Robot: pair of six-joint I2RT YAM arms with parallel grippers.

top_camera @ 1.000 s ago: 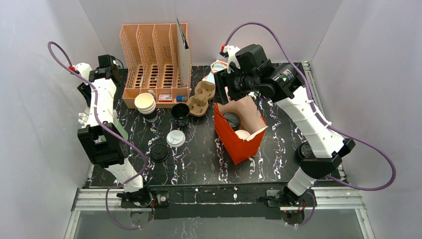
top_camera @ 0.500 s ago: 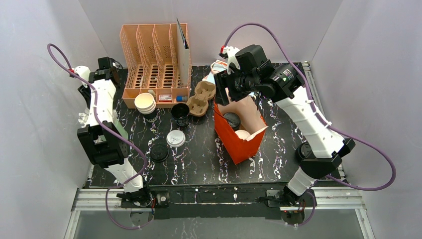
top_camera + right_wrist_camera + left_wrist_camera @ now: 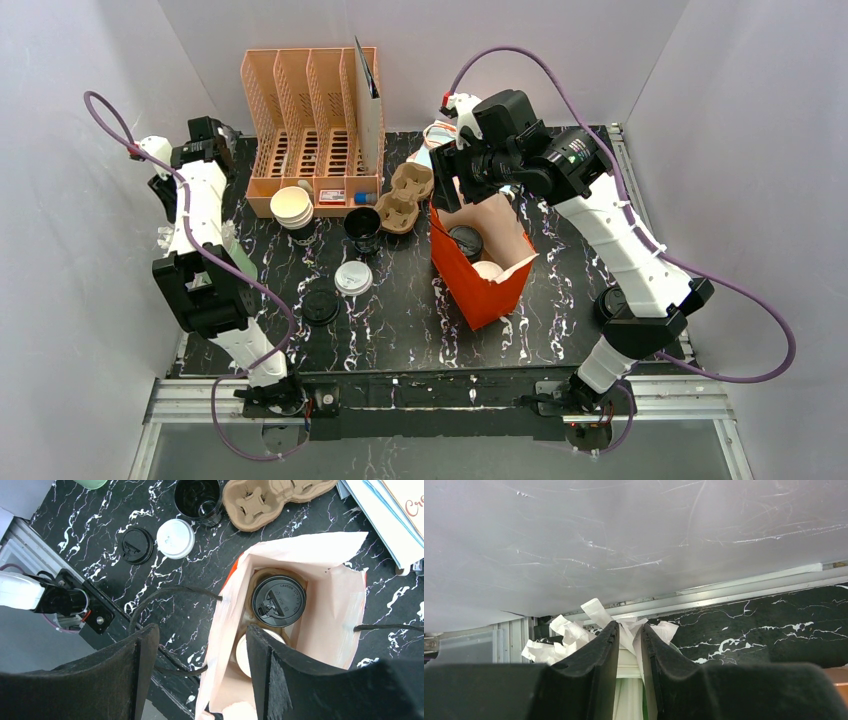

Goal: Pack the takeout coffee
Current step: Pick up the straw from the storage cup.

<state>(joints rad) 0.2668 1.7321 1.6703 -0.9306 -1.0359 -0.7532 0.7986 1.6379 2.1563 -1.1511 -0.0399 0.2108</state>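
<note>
Left pincer [image 3: 628, 627] has drawn its fingers nearly together over the last second and now pinches a white paper-wrapped straw [image 3: 569, 630]. It does so at the far-left edge of the black marble-patterned counter [image 3: 749, 640], just beside the aluminium rail [image 3: 744, 587] under the grey wall. Its arm has also swung slightly leftward. Right pincer [image 3: 202, 635] has not moved: it hangs wide open and empty above the orange paper bag [image 3: 480, 290]. Inside stands a black cup with a black plastic lid [image 3: 278, 600], beside a second, pale-topped cup [image 3: 242, 655]. With the coffee apparently bagged already, the fresh grip suggests a straw goes in next.
</note>
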